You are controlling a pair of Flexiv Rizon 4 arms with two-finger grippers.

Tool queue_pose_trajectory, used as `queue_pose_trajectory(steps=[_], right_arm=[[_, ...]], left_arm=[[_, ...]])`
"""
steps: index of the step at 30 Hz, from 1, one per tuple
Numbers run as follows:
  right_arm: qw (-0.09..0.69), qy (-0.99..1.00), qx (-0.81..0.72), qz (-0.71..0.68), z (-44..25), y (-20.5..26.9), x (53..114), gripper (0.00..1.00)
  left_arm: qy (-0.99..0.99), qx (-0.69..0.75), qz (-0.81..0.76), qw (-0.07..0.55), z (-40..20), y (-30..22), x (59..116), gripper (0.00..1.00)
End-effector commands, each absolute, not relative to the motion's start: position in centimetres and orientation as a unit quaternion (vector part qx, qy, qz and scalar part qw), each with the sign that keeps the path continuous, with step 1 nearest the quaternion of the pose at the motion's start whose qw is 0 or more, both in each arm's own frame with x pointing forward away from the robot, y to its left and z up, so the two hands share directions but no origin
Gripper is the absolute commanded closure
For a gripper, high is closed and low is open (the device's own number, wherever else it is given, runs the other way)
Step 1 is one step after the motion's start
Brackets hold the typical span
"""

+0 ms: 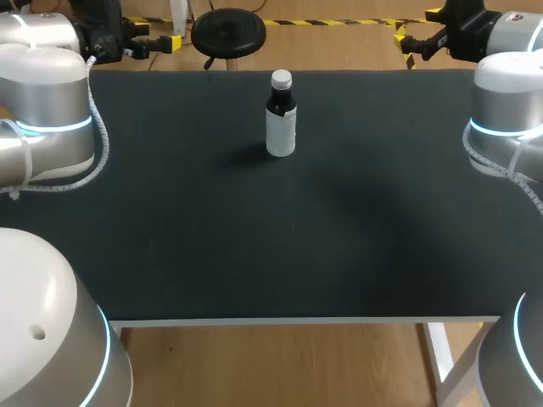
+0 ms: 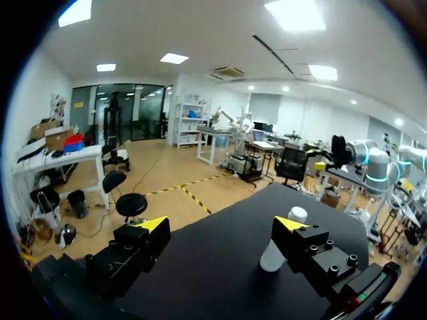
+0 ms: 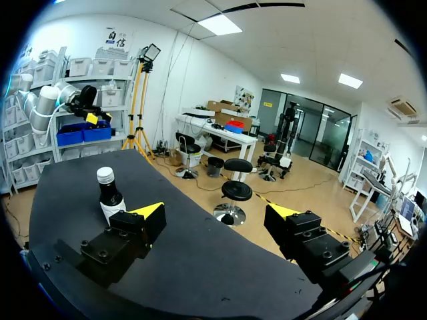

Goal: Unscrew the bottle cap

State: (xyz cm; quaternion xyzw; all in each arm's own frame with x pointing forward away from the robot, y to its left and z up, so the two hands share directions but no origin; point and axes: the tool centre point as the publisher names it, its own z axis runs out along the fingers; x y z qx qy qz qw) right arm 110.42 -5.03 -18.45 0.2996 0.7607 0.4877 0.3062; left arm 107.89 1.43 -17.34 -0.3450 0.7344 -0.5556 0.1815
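While nothing sits between its yellow-tipped fingers [image 2: 155, 224], the left pincer [image 2: 221, 225] stands wide open over the black bench [image 2: 213, 280], holding nothing. Ahead of it, partly hidden behind one finger, the bottle [image 2: 272, 257] stands upright with its white cap [image 2: 297, 214] showing above the fingertip.

The right pincer [image 3: 215, 212] is likewise spread apart and empty, both fingers clear of everything. Beyond one of its fingers the bottle [image 3: 109, 199] shows dark glass, a white label and the cap [image 3: 105, 175] seated on its neck, with the bench [image 3: 200, 267] running out under it.

Seen from above, the bottle [image 1: 281, 119] stands alone on the bench [image 1: 254, 246], around the middle of its width and toward the far edge, the cap [image 1: 281, 80] on top and the label [image 1: 282, 134] wrapping its lower body. The left pincer [image 1: 165, 42] hangs past the far left corner and the right pincer [image 1: 409, 39] past the far right corner, each well apart from the bottle and touching nothing. The left arm [image 1: 47, 110] and right arm [image 1: 509, 110] flank the bench at its sides, their silver joints ringed with pale blue light.
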Motion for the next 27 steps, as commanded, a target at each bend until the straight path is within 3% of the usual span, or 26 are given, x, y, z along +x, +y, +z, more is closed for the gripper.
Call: queue_pose_trajectory(steps=[1, 15, 27], right_arm=[[0.306, 0.761, 0.3, 0.488, -18.4, -5.0, 110.4, 0.0], [0.306, 0.761, 0.3, 0.488, -18.4, -5.0, 110.4, 0.0], [0.306, 0.761, 0.3, 0.488, -18.4, -5.0, 110.4, 0.0]], left_arm=[[0.73, -0.285, -0.595, 0.175, -17.9, 1.7, 107.6, 0.0], [0.713, -0.083, -0.692, 0.075, -20.1, -1.7, 105.8, 0.0], [0.722, -0.091, -0.685, 0.044, -21.2, -2.6, 105.4, 0.0]])
